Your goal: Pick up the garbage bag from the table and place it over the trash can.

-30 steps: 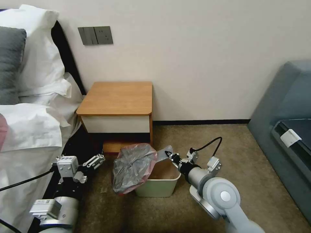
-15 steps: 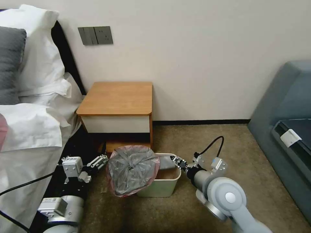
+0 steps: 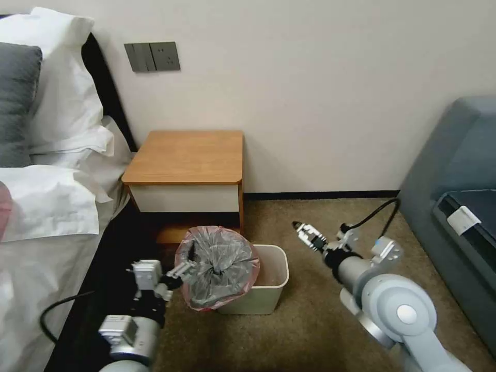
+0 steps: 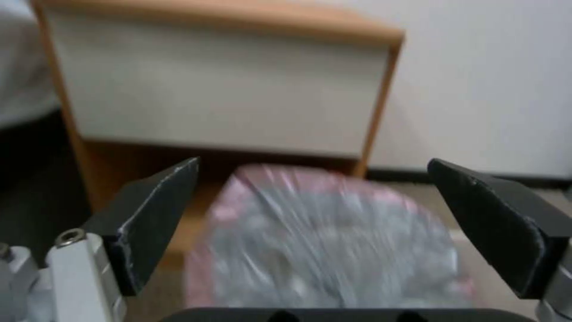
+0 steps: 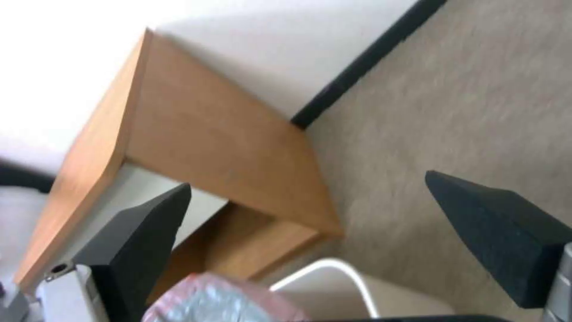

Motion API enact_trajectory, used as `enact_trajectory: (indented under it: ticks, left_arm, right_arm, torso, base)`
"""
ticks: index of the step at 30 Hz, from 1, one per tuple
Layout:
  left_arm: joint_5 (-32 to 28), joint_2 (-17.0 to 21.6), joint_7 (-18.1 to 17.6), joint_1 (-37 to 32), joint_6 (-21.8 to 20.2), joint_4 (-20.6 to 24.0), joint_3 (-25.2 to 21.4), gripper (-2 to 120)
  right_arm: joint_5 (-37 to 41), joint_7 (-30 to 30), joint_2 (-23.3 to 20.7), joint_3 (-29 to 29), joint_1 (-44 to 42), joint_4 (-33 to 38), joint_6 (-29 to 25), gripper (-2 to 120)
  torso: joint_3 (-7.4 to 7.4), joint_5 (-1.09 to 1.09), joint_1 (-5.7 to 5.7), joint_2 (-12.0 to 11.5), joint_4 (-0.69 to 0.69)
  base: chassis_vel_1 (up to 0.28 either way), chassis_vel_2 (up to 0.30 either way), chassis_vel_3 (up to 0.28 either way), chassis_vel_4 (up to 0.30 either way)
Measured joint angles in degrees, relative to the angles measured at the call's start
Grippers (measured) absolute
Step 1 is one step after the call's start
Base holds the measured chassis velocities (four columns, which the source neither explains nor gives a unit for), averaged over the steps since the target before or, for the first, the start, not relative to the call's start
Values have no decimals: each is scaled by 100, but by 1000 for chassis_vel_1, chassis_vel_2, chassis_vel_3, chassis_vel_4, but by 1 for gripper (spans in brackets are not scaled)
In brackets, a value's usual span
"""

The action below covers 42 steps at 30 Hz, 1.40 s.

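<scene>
Looking down from the head view, we see the garbage bag (image 3: 217,268) bunched as a crinkled grey bundle with a pinkish-red edge, draped over the left side of the trash can (image 3: 263,294), whose right half lies uncovered; the can stands on the carpet (image 3: 310,330) just in front of the table (image 3: 188,157), whose wooden surface carries nothing. Our left gripper (image 3: 183,269) sits at the bag's left flank, touching or just beside the plastic, while our right gripper (image 3: 304,231) hangs over the carpet to the right of the can, apart from the bag. From the left wrist view, our left fingers (image 4: 152,219) are spread wide with the bag (image 4: 328,241) lying in the gap ahead of them, nothing clasped, and the table's white drawer front (image 4: 208,89) rises behind. From the right wrist view, our right fingers (image 5: 137,246) are likewise released and bare, with the table's side panel (image 5: 220,152), the can's rim (image 5: 339,273) and a corner of the bag (image 5: 214,304) beyond them. We judge the bag light, limp and slippery, likely to slide or collapse, so we would pinch it along the pinkish-red edge at the mouth, a fold of film deep between the pads, and spread it toward the uncovered rim.
</scene>
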<state>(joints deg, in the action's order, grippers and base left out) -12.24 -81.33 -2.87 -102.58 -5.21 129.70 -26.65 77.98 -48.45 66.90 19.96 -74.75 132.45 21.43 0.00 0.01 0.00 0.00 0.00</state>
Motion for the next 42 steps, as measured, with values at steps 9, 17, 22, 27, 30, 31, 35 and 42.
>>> enact_trajectory:
  ticks: [9,17,22,27,30,31,35,42]
  left_arm:
    - [226,22,-438,281,-235,-541,385,80]
    - [259,-16,-1128,439,-450,-815,440,55]
    - [207,-9,-1145,574,-596,-899,441,56]
    - [118,-8,-1209,771,-727,-1091,485,56]
    - [115,-8,-1240,875,-744,-1184,511,56]
    - [111,-9,-1252,915,-758,-1217,531,56]
    - [108,-21,-1264,1039,-797,-1316,616,54]
    - [117,-57,-1283,1192,-847,-1451,790,54]
  right_arm:
    - [-526,14,76,-29,-268,87,-137,100]
    - [-771,10,168,-113,-372,34,-173,100]
    - [-827,14,227,-162,-415,21,-179,100]
    - [-876,15,234,-157,-459,33,-195,100]
    - [-926,15,226,-136,-496,47,-231,100]
    - [-959,15,224,-129,-517,53,-245,100]
    - [-1031,17,226,-115,-581,57,-274,100]
    - [-1113,-27,248,-100,-643,67,-333,100]
  torso:
    - [0,-1,0,0,0]
    - [0,0,0,0,0]
    - [0,-1,0,0,0]
    - [0,0,0,0,0]
    - [0,-1,0,-1,0]
    - [0,-1,0,0,0]
    - [0,-1,0,0,0]
    - [0,0,0,0,0]
  base:
    - [0,0,0,0]
    - [0,0,0,0]
    - [0,0,0,0]
    - [0,0,0,0]
    - [0,0,0,0]
    - [0,0,0,0]
    - [0,0,0,0]
    - [0,0,0,0]
